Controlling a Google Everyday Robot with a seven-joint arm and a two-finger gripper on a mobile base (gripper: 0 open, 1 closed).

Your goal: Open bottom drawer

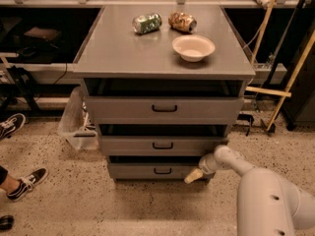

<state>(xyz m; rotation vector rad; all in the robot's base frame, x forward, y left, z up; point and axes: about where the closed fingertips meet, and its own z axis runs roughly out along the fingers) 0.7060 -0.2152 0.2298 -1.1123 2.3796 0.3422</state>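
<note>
One gripper (193, 176): low, beside the right end of the bottom drawer (138, 171); open or shut, you cannot tell.
Its handle (162, 170): not held, a bit to the gripper's left.
The bottom drawer: looks shut.
To do: you must grab and pull, I think.

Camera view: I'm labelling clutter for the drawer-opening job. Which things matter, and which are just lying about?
Job: bottom drawer; pincer, at that drawer's right end.
Lying about: green can, brown crumpled can, bowl, all on the cabinet top.
</note>
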